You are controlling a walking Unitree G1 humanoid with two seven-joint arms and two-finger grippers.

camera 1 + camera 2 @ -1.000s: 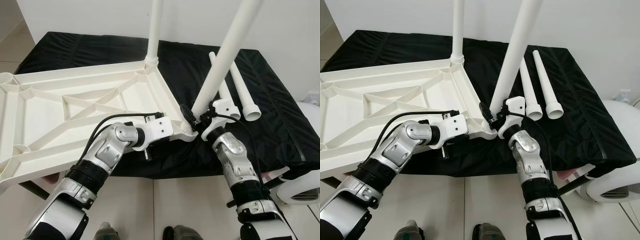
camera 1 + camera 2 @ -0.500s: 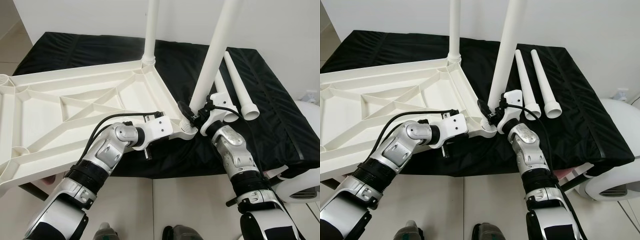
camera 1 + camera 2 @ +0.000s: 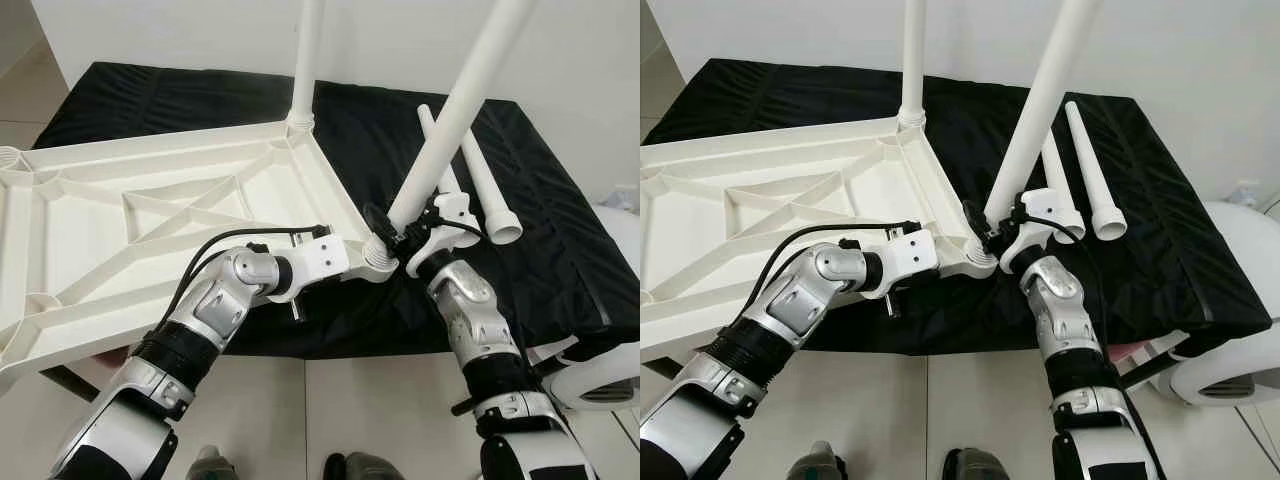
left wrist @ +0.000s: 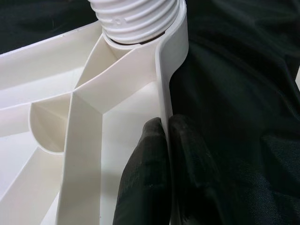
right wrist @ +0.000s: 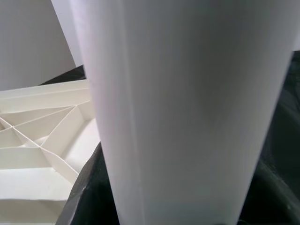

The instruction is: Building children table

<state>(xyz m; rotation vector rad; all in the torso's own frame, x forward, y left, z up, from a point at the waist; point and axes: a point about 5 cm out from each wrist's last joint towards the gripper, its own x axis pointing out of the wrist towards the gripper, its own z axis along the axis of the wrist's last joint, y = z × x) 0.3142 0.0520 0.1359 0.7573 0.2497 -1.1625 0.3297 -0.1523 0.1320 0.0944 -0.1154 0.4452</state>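
From where I sat, the upside-down tabletop (image 3: 150, 230) lay on the black cloth (image 3: 560, 240), and I'll place everything off it. At its near corner my left gripper (image 4: 165, 154) was pinched shut on the rim, one finger on each side. Right beside that, my right gripper (image 3: 392, 232) was clamped around a leg (image 3: 455, 120) tilted in the corner socket (image 3: 378, 258). Just past that corner, two loose legs (image 3: 1095, 180) lay on the cloth. At the far corner another leg (image 3: 305, 60) stood upright.
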